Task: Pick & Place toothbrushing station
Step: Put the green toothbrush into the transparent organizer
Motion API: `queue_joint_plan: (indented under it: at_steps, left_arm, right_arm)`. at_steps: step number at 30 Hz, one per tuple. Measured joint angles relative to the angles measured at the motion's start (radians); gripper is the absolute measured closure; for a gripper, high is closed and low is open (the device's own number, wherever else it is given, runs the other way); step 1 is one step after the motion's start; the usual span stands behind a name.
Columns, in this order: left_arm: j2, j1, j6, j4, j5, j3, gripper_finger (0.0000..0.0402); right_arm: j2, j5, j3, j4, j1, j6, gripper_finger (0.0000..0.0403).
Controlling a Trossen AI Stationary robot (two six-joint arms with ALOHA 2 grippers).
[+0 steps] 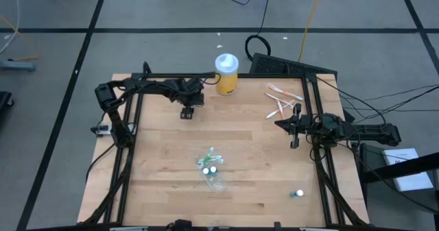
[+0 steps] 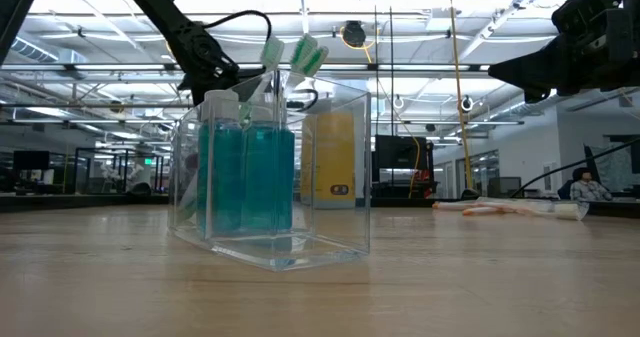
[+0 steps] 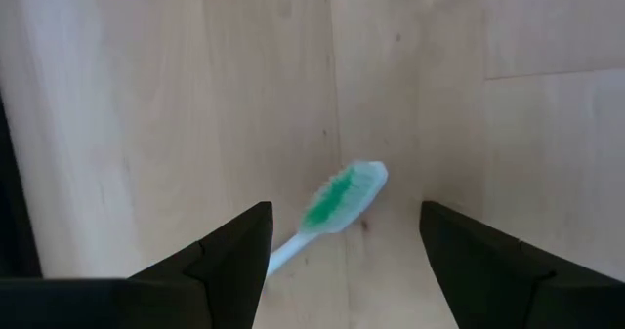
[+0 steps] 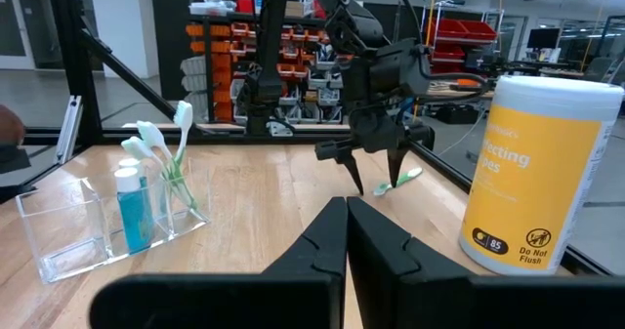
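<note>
Clear plastic toothbrushing station holds teal tubes and apparently green-white brushes.

Counted: one clear toothbrushing station, one yellow jar, one loose green toothbrush near that jar

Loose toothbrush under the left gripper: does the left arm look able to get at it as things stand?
Probably yes. The left gripper hangs open right over the toothbrush, which lies flat on bare table between the fingers in the wrist view. The yellow jar stands off to the side, seemingly clear of the way down.
</note>
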Motion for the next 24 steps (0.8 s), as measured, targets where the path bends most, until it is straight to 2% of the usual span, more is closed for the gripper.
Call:
queue_joint_plan:
  at_steps: [5,13,24]
  left_arm:
    - [0.001,0.027,0.035,0.011,0.056,-0.001,0.0135]
    - [0.002,0.081,-0.006,-0.004,0.160,0.000,0.0143]
    - [0.004,0.085,-0.026,0.005,0.223,-0.003,0.0247]
  right_arm:
    - [0.000,0.000,0.000,0.000,0.000,0.000,0.0399]
    - [0.000,0.000,0.000,0.000,0.000,0.000,0.0399]
    - [0.000,0.000,0.000,0.000,0.000,0.000,0.0399]
